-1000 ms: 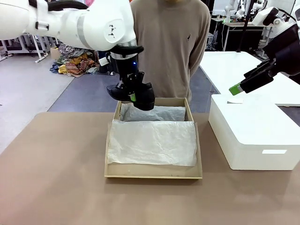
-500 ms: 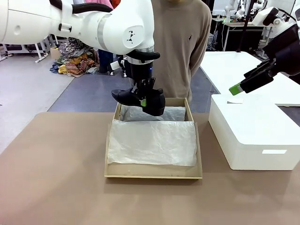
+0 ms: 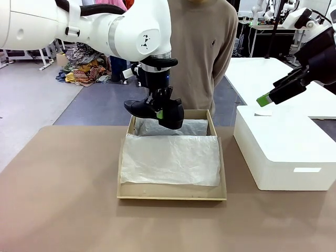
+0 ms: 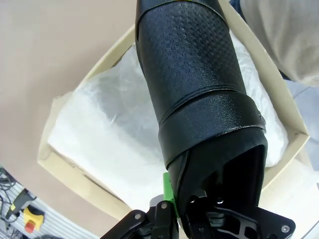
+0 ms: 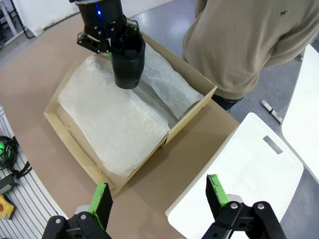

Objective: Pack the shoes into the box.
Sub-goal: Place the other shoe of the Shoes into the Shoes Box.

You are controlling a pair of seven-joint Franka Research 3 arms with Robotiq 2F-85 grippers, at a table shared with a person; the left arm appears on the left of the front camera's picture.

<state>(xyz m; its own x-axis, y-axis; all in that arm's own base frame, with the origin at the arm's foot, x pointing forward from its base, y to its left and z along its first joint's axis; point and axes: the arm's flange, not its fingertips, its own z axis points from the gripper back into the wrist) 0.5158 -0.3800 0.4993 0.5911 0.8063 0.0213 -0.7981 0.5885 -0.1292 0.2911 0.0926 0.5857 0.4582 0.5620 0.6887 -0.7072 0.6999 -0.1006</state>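
Glossy black pointed-toe leather shoe (image 3: pixel 152 111): in the air, clear of everything below, above the far-left corner of the tan cardboard shoebox (image 3: pixel 172 197). Toe points left, heel end right. Left jaws clenched on it at the heel end, at the rim of the opening; a green pad shows against the leather. Left wrist view looks down the length of the shoe (image 4: pixel 194 89), with the crumpled white tissue paper (image 4: pixel 99 134) directly beneath.

Change over the last second: the white left arm (image 3: pixel 105 26) carried the shoe rightward and slightly lower, from just outside the box's far-left wall to above its far end. In the last half second it hardly moved. Box, paper and the right side are unchanged.

Reading: the carry looks finished and the shoe is hovering for placement. Likely next: lower it onto the tissue paper (image 3: pixel 170 160), then release. The paper carries nothing yet, so packing has barely started.

Right wrist view: the shoe (image 5: pixel 128 62) hangs above the far half of the box (image 5: pixel 75 144).

Right jaws: released, spread wide, holding nothing, parked high above the large white rectangular box (image 3: pixel 283 152) at right, well apart from the shoebox.

Person in a beige sweater (image 3: pixel 197 47) stands at the far edge of the brown surface (image 3: pixel 63 199), just behind the shoebox.
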